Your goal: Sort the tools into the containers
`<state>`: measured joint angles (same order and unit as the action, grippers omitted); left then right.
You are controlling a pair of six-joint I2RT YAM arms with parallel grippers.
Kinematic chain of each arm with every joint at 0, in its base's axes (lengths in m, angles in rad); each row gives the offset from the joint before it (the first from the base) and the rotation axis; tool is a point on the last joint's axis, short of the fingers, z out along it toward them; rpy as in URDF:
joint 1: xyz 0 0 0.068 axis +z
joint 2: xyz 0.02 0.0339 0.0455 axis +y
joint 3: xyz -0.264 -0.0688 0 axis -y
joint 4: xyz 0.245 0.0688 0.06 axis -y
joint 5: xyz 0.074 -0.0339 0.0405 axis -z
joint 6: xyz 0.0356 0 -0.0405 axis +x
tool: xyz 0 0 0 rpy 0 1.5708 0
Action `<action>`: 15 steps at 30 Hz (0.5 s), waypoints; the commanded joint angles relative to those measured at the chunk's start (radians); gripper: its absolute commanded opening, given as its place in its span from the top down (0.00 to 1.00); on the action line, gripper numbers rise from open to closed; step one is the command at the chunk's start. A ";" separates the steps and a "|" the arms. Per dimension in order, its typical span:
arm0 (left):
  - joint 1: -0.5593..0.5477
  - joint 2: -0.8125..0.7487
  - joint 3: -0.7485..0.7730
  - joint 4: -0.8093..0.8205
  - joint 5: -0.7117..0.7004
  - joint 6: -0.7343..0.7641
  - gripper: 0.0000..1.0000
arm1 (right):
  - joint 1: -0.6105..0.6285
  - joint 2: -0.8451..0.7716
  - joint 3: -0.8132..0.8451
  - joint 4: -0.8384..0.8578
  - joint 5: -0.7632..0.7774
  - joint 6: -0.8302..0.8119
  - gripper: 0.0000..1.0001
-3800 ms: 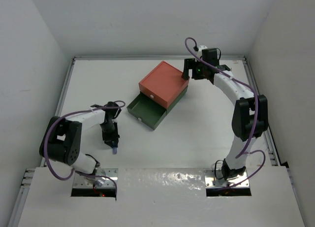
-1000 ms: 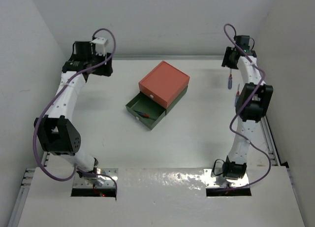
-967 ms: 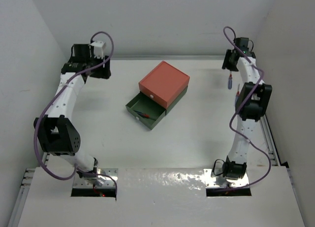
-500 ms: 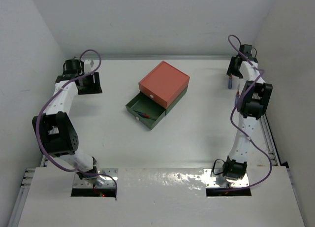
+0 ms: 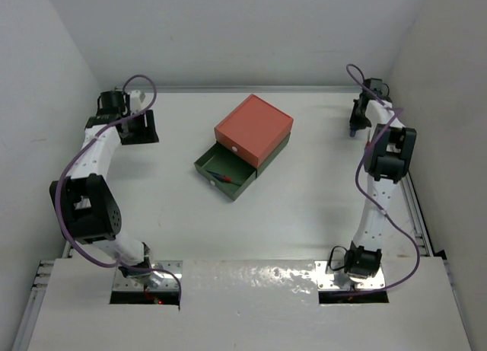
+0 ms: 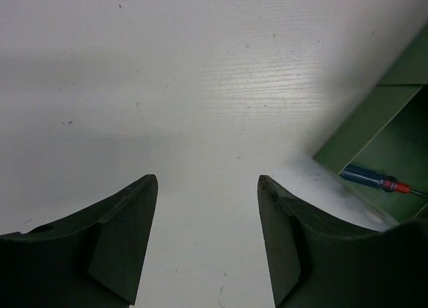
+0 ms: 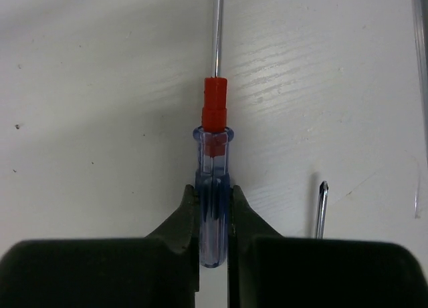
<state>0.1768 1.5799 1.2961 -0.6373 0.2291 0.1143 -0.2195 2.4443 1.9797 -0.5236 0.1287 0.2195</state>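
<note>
Mid-table stand the containers: a salmon-red box (image 5: 253, 129) on top of a dark green drawer (image 5: 227, 172) that is pulled open. One blue-and-red screwdriver (image 5: 221, 177) lies inside the drawer and also shows in the left wrist view (image 6: 374, 181). My right gripper (image 5: 355, 122) is at the back right, shut on the blue handle of another screwdriver (image 7: 213, 208) lying on the table. A third screwdriver's metal tip (image 7: 322, 208) lies just right of it. At the back left, raised over bare table, my left gripper (image 6: 207, 181) is open and holds nothing.
White walls enclose the table on the left, back and right. A metal rail (image 7: 418, 87) runs along the table's right edge, close to the right gripper. The green drawer's corner (image 6: 394, 121) sits to the right of the left gripper.
The right gripper has come down over the screwdriver at the back right and closed on its handle. The left arm dropped lower at the back left, then stayed still.
</note>
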 commanded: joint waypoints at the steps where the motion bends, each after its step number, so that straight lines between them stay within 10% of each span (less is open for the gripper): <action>1: 0.004 -0.072 0.023 0.034 0.010 -0.013 0.41 | 0.005 -0.047 -0.025 -0.029 -0.024 -0.006 1.00; 8: 0.004 -0.118 0.002 0.077 0.001 -0.053 0.41 | 0.100 -0.472 -0.258 0.008 -0.093 -0.046 1.00; 15: 0.004 -0.147 -0.017 0.088 0.006 -0.070 0.41 | 0.525 -0.898 -0.547 0.036 -0.225 -0.250 1.00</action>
<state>0.1768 1.4769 1.2858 -0.5903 0.2287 0.0662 0.1223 1.6424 1.5066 -0.5117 0.0357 0.1123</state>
